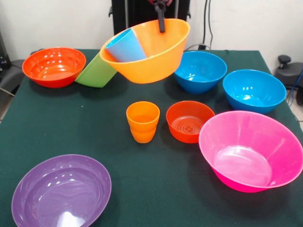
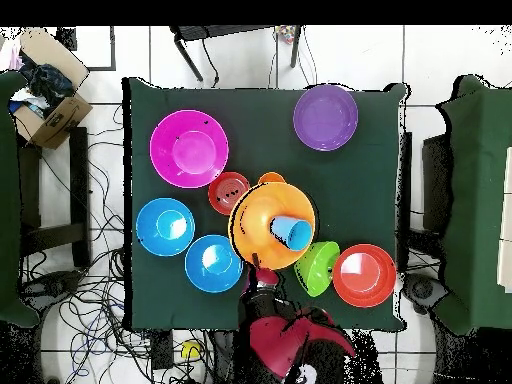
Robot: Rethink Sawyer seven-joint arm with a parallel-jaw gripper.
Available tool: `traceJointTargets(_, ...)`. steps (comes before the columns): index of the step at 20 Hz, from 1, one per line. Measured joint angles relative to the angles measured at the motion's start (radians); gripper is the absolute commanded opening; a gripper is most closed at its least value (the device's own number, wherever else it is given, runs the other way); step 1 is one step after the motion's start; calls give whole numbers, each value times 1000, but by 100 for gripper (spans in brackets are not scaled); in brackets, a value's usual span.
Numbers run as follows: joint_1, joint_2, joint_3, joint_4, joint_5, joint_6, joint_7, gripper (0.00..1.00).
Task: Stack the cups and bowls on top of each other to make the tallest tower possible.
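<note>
My gripper (image 1: pixel 161 22) (image 2: pixel 258 270) is shut on the far rim of the large orange bowl (image 1: pixel 156 56) (image 2: pixel 262 228), which hangs tilted above the table. A light blue cup (image 1: pixel 125 46) (image 2: pixel 291 231) lies on its side inside that bowl. The lime green bowl (image 1: pixel 97 71) (image 2: pixel 318 267) is tipped up against the red-orange bowl at the far left. Two orange cups (image 1: pixel 142 121), one nested in the other, stand at the table's middle beside a small red-orange bowl (image 1: pixel 188 122) (image 2: pixel 229 192). No tower stands anywhere.
A red-orange bowl (image 1: pixel 53 66) (image 2: pixel 363 274) sits at the far left. Two blue bowls (image 1: pixel 200 71) (image 1: pixel 254 90) are at the right, the pink bowl (image 1: pixel 251 150) (image 2: pixel 188 148) near right, the purple bowl (image 1: pixel 61 191) (image 2: pixel 325 117) near left.
</note>
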Motion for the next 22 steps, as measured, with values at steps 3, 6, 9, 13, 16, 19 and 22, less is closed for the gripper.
traceJointTargets(3,34,1,-24,10,31,0,0,0)
traceJointTargets(6,90,9,-62,25,78,0,0,0)
traceJointTargets(9,142,11,-91,37,116,0,0,0)
traceJointTargets(13,218,12,-127,51,162,0,0,0)
traceJointTargets(16,279,12,-154,56,201,0,0,0)
traceJointTargets(19,351,11,-178,57,248,0,0,0)
traceJointTargets(22,395,12,-188,58,278,0,0,0)
